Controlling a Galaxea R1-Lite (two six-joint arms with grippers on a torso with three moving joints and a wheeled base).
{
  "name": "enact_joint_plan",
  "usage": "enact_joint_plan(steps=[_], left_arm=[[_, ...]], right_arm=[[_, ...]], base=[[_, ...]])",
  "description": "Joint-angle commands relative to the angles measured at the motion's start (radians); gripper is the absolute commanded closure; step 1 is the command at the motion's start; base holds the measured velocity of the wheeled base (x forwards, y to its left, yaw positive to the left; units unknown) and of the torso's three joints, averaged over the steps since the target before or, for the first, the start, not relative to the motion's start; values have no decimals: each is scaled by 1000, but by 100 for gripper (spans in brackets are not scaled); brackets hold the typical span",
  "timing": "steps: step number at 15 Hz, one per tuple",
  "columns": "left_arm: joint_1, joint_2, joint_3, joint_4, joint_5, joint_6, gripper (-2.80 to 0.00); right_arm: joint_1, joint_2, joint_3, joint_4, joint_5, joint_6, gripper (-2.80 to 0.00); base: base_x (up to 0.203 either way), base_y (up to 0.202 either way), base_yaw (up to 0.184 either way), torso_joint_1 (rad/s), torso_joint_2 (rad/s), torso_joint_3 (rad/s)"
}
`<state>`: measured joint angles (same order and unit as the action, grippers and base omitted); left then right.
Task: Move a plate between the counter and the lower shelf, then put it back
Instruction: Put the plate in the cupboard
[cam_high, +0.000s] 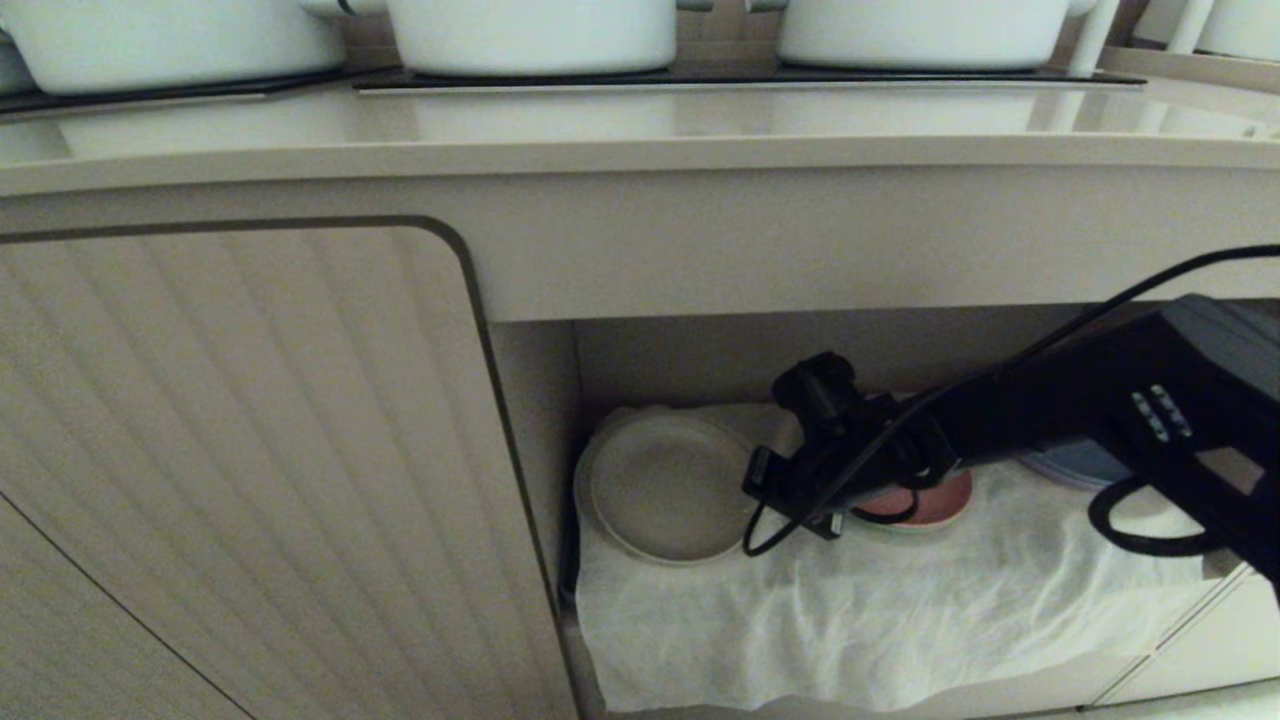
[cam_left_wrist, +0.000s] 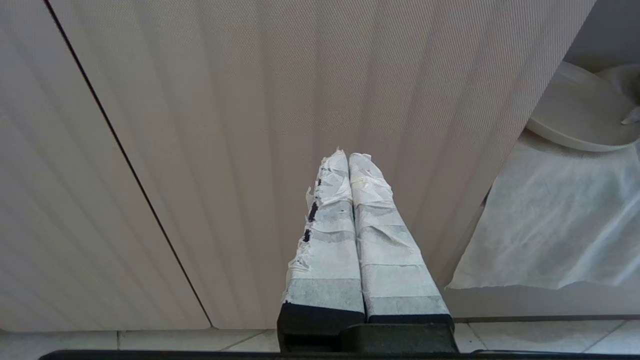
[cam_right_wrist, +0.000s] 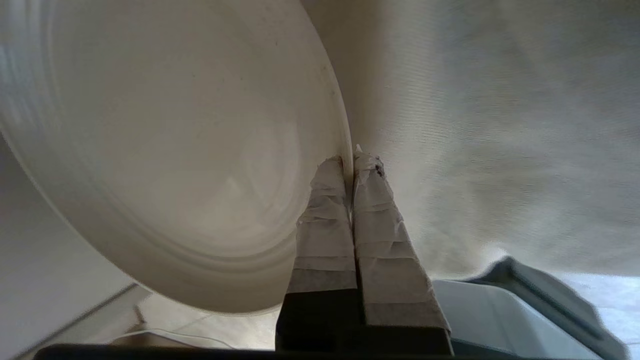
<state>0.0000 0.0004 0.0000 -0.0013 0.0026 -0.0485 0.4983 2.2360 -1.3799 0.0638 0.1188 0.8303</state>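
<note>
A: Where's the plate (cam_high: 665, 488)?

B: On the lower shelf (cam_high: 850, 610), left end, lying on the white cloth (cam_high: 900, 620). Pink plate (cam_high: 935, 505) just right of it, blue plate (cam_high: 1080, 462) further right, both partly hidden by the arm.

A: Right gripper (cam_right_wrist: 350, 160)?

B: Reaches into the shelf from the right. In the wrist view its taped fingers (cam_right_wrist: 325, 220) are pressed together with the plate's rim pinched between the tips. So closed on the plate's right edge. Can't tell if the plate is off the cloth at all.

A: Left gripper (cam_left_wrist: 347, 157)?

B: Parked in front of the ribbed cupboard door (cam_left_wrist: 250, 125), fingers together, holding nothing.

A: Step?

B: Looks like the plate is gripped on the shelf, either just set down or about to be picked up; can't say which.

A: Next move?

B: If picking up: raise the edge, draw the plate out under the shelf's top, keep clear of the pink plate, then up onto the counter (cam_high: 640, 125). Thin rim pinch, so slip is the risk. White pots (cam_high: 530, 35) crowd the back of the counter.
</note>
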Motion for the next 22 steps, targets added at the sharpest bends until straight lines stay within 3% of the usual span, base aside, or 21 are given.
enact_joint_plan(steps=[1,22], left_arm=[[0,0,0,0,0,-1,0],[0,0,0,0,0,-1,0]], right_arm=[[8,21,-18,-1,-5,10,0],[11,40,-33,-1,-42,33,0]], base=[[0,0,0,0,0,0],[0,0,0,0,0,0]])
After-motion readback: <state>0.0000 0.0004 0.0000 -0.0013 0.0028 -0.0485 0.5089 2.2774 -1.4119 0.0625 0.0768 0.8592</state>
